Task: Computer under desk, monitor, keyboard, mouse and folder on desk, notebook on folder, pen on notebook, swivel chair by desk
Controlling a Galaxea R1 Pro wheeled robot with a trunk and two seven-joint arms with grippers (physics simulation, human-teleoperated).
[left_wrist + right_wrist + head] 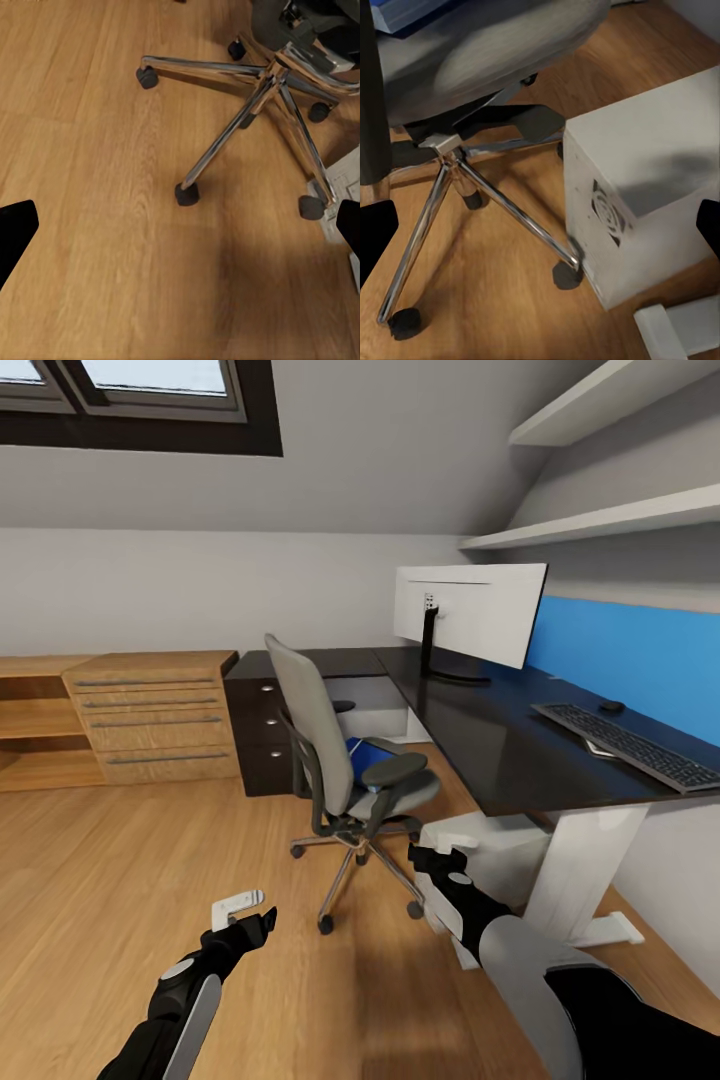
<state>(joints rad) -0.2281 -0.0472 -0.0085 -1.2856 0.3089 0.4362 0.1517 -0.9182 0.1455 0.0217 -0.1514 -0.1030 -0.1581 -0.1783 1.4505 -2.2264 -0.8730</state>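
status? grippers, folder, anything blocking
Left gripper and right gripper open, empty, low over floor. Folder on chair seat. Chair armrest is between right gripper and folder.

You see a grey swivel chair (345,770) holding a blue folder (364,751), beside a black desk (480,735) with monitor (470,610), keyboard (625,745) and mouse (611,706).

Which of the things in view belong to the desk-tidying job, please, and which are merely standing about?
Job: swivel chair, blue folder on its seat, monitor, keyboard, mouse, desk, computer.

Standing about: wood dresser, wall shelves, skylight window.
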